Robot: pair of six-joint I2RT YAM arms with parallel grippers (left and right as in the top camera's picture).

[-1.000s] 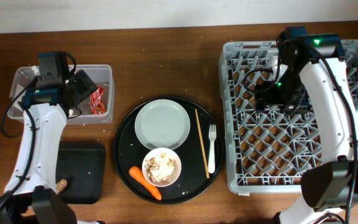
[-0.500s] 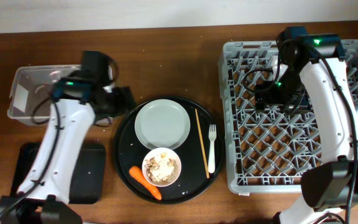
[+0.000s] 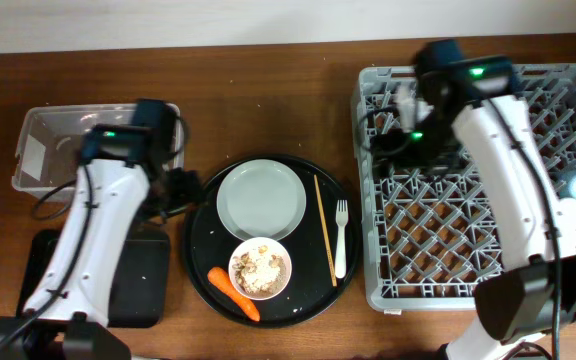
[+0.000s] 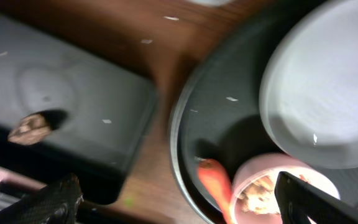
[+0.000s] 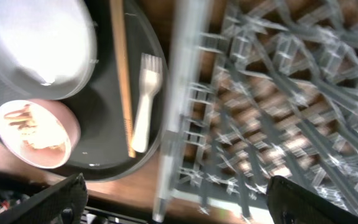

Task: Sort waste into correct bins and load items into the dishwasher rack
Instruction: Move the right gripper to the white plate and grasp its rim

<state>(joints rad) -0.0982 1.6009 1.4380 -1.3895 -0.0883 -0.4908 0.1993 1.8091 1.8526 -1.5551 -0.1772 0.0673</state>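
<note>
Carrot (image 3: pixel 234 292) on round tray (image 3: pixel 203 250), touching bowl (image 3: pixel 260 268), untouched. Left pincer (image 4: pixel 179 198) swung from tub (image 3: pixel 68 120) to tray edge, wide, empty. Right pincer (image 5: pixel 182 202) shifted toward fork (image 3: pixel 341 240), wide, empty. Next pickups likely.

counter (image 3: pixel 268 100) brown woodgrain | rack (image 3: pixel 428 240) grey, lattice floor | plate (image 3: pixel 261 197) pale grey-white | round tray (image 3: pixel 203 240) black | carrot (image 3: pixel 234 292) orange | fork (image 3: pixel 341 240) white | chopsticks (image 3: pixel 324 230) pale wood | bowl (image 3: pixel 232 270) white, scraps (image 3: pixel 260 268) beige | tub (image 3: pixel 53 130) clear, label (image 3: pixel 30 158) white | shallow tray (image 3: pixel 143 285) black
</note>
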